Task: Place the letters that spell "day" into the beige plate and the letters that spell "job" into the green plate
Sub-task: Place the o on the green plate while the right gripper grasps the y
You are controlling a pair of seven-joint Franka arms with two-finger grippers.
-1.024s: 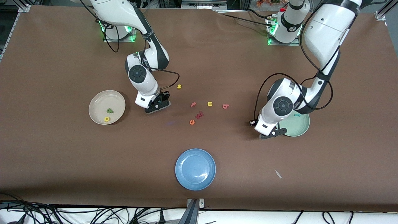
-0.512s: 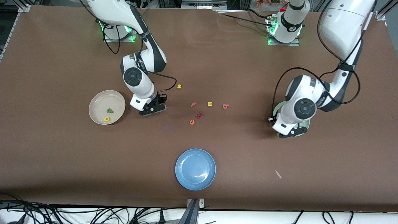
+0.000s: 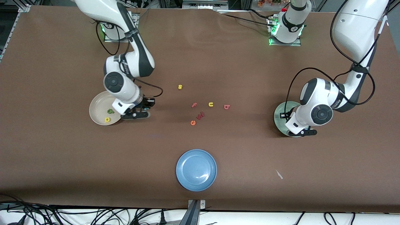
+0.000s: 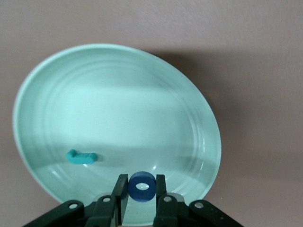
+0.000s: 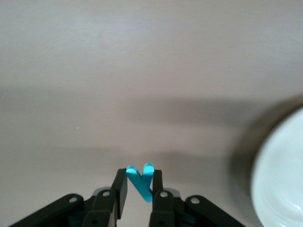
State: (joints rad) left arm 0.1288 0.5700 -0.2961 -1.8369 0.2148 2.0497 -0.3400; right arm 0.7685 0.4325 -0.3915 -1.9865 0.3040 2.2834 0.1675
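Mid-table, the red "b" [image 3: 227, 107] lies among perhaps five loose letters.

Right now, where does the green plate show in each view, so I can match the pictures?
Front view: the green plate lies at the left arm's end of the table, mostly hidden under the left arm.
Left wrist view: it fills most of the picture, below the left claw.
Right wrist view: not in it.
Shared landmark: the left claw above the plate.
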